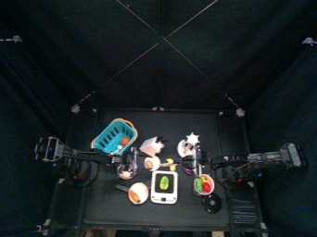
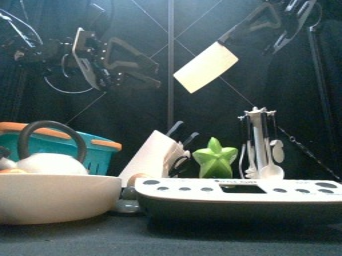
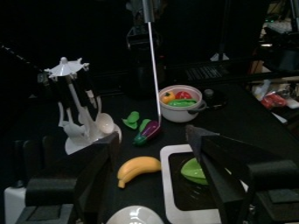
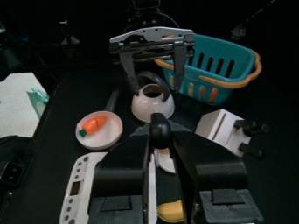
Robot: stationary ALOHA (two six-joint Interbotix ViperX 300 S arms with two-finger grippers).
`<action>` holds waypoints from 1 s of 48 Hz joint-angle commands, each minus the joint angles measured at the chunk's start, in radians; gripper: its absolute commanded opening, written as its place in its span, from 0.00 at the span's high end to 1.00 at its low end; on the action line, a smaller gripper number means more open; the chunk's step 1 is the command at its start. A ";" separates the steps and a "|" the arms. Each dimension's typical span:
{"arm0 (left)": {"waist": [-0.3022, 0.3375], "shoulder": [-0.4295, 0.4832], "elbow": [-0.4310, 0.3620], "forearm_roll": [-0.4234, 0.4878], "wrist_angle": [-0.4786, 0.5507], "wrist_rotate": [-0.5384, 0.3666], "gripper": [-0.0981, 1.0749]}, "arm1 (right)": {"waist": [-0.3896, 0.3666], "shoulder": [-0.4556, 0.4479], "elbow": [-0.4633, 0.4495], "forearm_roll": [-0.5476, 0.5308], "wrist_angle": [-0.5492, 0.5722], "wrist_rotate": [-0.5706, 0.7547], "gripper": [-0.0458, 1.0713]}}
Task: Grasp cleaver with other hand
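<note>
The cleaver (image 2: 207, 66) hangs high over the table with its pale blade tilted. My right gripper (image 2: 238, 32) is shut on its dark handle from the upper right. In the right wrist view the cleaver (image 4: 149, 179) shows edge-on between that gripper's jaws. My left gripper (image 2: 134, 62) stands open to the left of the blade, apart from it, with nothing between its fingers. The left wrist view shows the cleaver (image 3: 156, 52) as a thin upright line well beyond my open left jaws. The right wrist view shows the left gripper (image 4: 149, 52) facing it, open.
Below stand a teal basket (image 2: 54, 150), a white bowl (image 2: 54, 185), a green star (image 2: 214, 157), a white utensil rack (image 2: 261, 140) and a white toy cooktop. A banana (image 3: 138, 166), an eggplant (image 3: 149, 131) and a bowl of vegetables (image 3: 179, 98) lie nearby.
</note>
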 commanded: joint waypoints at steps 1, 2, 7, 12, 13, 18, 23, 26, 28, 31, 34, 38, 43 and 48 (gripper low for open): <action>-0.003 0.034 -0.060 -0.009 -0.015 -0.002 0.09 | -0.006 -0.008 -0.025 -0.003 -0.006 -0.002 0.49; -0.003 0.044 -0.069 -0.014 -0.017 -0.002 0.09 | -0.009 -0.008 -0.026 -0.003 -0.006 -0.002 0.49; -0.003 0.069 -0.097 -0.040 -0.018 -0.005 0.09 | -0.014 -0.008 -0.026 -0.003 -0.006 -0.002 0.49; -0.003 0.080 -0.115 -0.095 -0.023 -0.005 0.10 | -0.020 -0.008 -0.025 -0.003 -0.006 -0.002 0.49; -0.005 0.081 -0.117 -0.106 -0.023 -0.003 0.10 | -0.020 -0.008 -0.025 -0.003 -0.006 -0.002 0.49; -0.011 0.089 -0.123 -0.143 -0.023 -0.002 0.10 | -0.023 -0.008 -0.025 -0.003 -0.006 -0.002 0.49; -0.018 0.100 -0.138 -0.140 -0.023 -0.002 0.10 | -0.029 -0.008 -0.025 -0.003 -0.006 -0.002 0.49; -0.023 0.106 -0.147 -0.133 -0.023 -0.002 0.10 | -0.034 -0.006 -0.026 -0.003 -0.006 -0.002 0.49; -0.026 0.110 -0.152 -0.130 -0.023 -0.002 0.10 | -0.037 -0.008 -0.026 -0.005 -0.006 -0.002 0.49; -0.029 0.115 -0.160 -0.126 -0.025 -0.002 0.11 | -0.038 -0.008 -0.026 -0.003 -0.006 -0.002 0.49; -0.031 0.120 -0.166 -0.126 -0.023 -0.003 0.14 | -0.041 -0.006 -0.026 -0.005 -0.006 -0.002 0.49; -0.034 0.127 -0.173 -0.126 -0.025 -0.003 0.20 | -0.043 -0.006 -0.025 -0.003 -0.006 -0.002 0.49; -0.034 0.137 -0.181 -0.124 -0.023 -0.003 0.30 | -0.044 -0.008 -0.028 -0.003 -0.006 -0.002 0.49; -0.034 0.146 -0.186 -0.124 -0.025 -0.002 0.40 | -0.044 -0.008 -0.031 -0.003 -0.006 -0.002 0.49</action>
